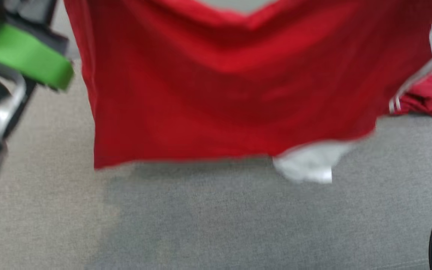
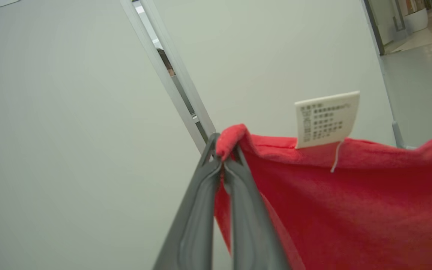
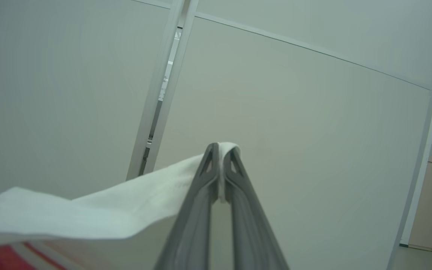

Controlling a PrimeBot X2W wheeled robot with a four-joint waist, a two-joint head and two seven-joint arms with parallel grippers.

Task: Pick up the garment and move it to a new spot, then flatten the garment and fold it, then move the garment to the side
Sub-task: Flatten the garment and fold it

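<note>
Garment point(image 1: 219, 93), red, hangs spread as a wide sheet across the head view. Its lower hem is clear of the grey surface point(image 1: 216, 225) and throws a shadow on it. We note a white flap point(image 1: 308, 167) below the hem toward the right. A red heap point(image 1: 424, 99) with white stripes lies on the surface at the far right; we cannot tell whether it belongs to the same piece. A green band point(image 1: 28, 56) sits at the upper left. The picture is blurred.

Left wrist view: the left gripper point(image 2: 224, 159) is clenched on a red corner, with a fold of cloth bulging past the fingertips. A white label point(image 2: 326, 118) stands up from the edge just to the right. A pale wall point(image 2: 69, 150) lies behind.

Right wrist view: the right gripper point(image 3: 221, 168) is clamped on a white edge point(image 3: 88, 210) of the garment, which runs off to the left. We see red beneath it at the lower left corner.
</note>
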